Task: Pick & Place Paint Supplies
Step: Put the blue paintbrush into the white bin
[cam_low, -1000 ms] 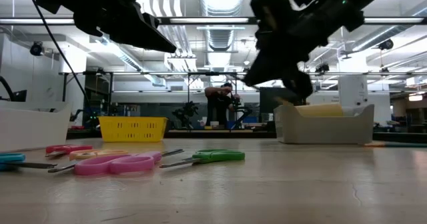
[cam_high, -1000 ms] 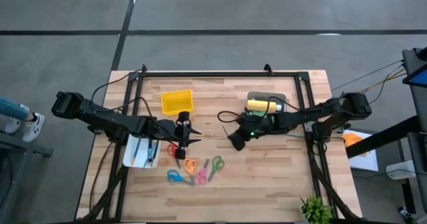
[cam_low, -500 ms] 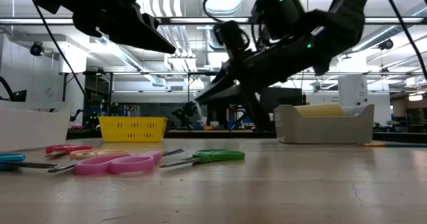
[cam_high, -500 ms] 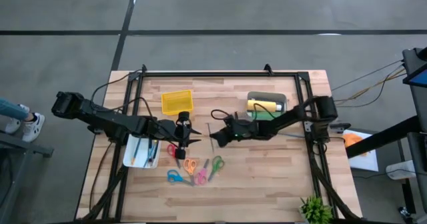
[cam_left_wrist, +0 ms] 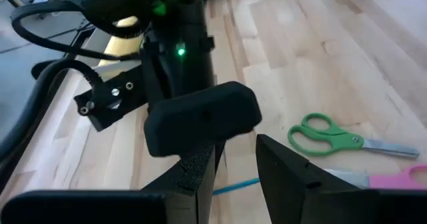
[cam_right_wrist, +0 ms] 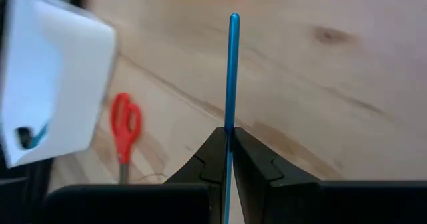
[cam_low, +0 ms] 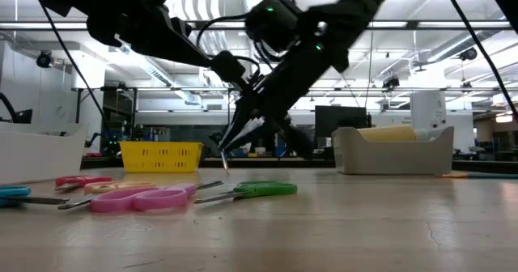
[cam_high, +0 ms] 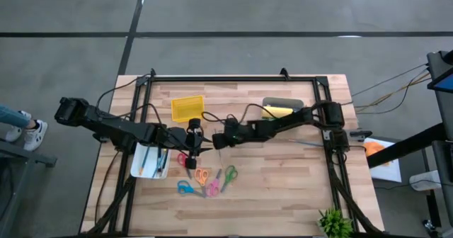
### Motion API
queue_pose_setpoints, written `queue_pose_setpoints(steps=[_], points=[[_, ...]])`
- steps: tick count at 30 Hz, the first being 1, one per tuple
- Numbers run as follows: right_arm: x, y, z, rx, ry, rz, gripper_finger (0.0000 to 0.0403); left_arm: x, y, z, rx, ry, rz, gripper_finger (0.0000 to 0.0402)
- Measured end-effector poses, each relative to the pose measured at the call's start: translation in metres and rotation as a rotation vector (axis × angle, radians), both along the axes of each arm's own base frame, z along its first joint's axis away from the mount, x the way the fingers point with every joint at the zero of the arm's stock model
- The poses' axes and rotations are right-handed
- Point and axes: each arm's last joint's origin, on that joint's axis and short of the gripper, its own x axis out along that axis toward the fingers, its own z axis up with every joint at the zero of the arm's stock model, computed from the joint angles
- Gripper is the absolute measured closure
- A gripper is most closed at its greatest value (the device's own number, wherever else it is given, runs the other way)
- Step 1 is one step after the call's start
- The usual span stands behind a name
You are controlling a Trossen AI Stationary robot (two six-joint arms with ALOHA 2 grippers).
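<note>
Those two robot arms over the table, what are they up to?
The right end effector is shut on a thin blue stick, probably a brush or pen, and reaches toward the table's middle, close to the left end effector. The left one hovers open beside a white bin holding a few supplies. Coloured scissors lie on the table, and a yellow bottle sits in a grey tray.

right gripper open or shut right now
Shut. In the right wrist view the right gripper has its two dark fingers pressed together on a thin blue brush, whose shaft sticks out past the fingertips.
</note>
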Motion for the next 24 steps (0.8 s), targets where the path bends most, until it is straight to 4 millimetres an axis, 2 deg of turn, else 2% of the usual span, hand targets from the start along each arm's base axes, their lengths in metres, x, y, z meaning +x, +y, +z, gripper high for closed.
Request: queue_pose_setpoints(steps=[3,7,13,17,24], points=[[0.005,0.0,0.006,0.038,0.097,-0.036,0.0388,-0.001,0.0,-0.001,0.002,0.017,0.003,0.0291],[0.014,0.0,0.002,0.035,0.151,-0.048,0.0388,-0.003,0.001,-0.005,0.011,0.064,0.003,0.0291],[0.026,0.0,-0.017,0.093,0.156,-0.133,0.0388,-0.011,0.002,-0.015,0.036,0.199,0.002,0.0291],[0.028,-0.001,-0.016,0.094,0.143,-0.139,0.0388,-0.018,0.003,-0.022,0.047,0.295,-0.012,0.0291],[0.028,0.0,-0.013,0.065,0.143,-0.113,0.0388,-0.019,0.003,-0.024,0.054,0.317,-0.008,0.0291]])
